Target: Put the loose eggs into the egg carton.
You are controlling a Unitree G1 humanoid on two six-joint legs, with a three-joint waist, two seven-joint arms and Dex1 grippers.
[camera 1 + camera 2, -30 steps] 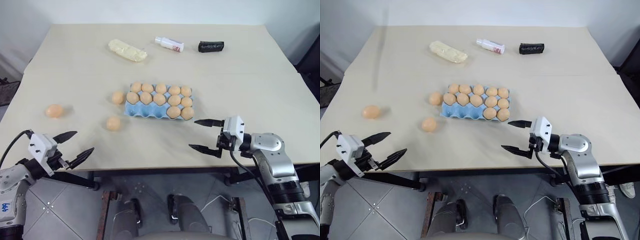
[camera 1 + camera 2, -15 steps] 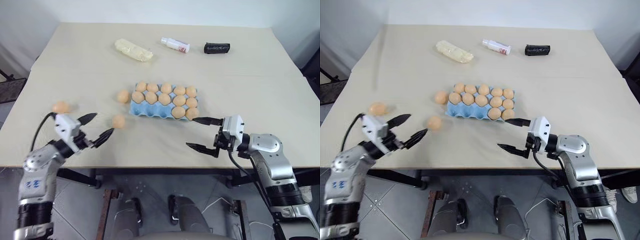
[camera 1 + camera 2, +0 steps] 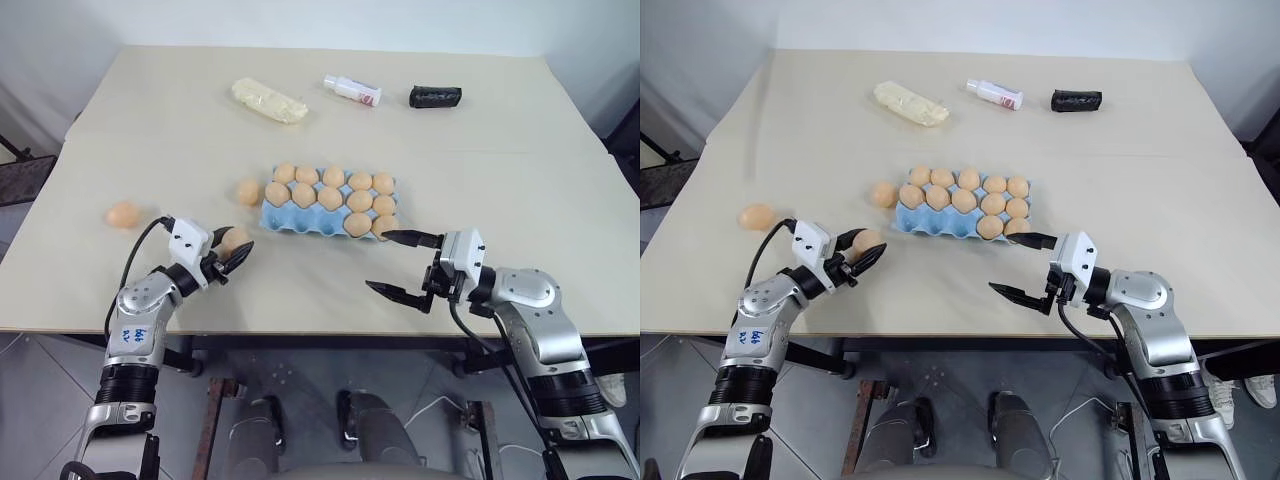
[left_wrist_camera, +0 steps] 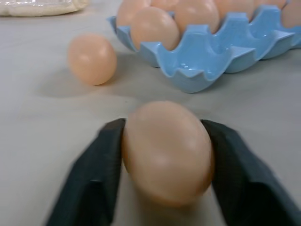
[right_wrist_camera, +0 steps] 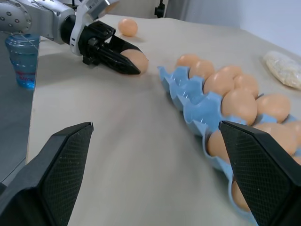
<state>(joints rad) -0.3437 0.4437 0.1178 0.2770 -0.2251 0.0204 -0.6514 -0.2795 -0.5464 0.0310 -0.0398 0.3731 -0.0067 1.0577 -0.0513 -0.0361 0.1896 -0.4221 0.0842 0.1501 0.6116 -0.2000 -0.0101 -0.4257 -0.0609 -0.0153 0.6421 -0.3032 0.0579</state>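
My left gripper (image 3: 236, 246) is shut on a tan loose egg (image 3: 867, 240) low over the table, just left of the light blue egg carton (image 3: 300, 223). In the left wrist view the egg (image 4: 164, 150) sits squeezed between both black fingers (image 4: 96, 181). A second loose egg (image 3: 247, 192) lies beside the carton's left end. A third egg (image 3: 123, 214) rests further left. Several eggs fill the carton, and its front left cups (image 4: 202, 70) are empty. My right gripper (image 3: 379, 261) hangs open at the carton's right front corner, holding nothing.
A pale yellow lumpy block (image 3: 268, 101), a white bottle (image 3: 352, 90) and a black object (image 3: 435, 96) lie along the far side of the table (image 3: 500, 180). The table's front edge runs just under both grippers.
My left gripper has swung in to the right and forward, reached the egg near the carton and shut on it. The right gripper has stayed open in place.
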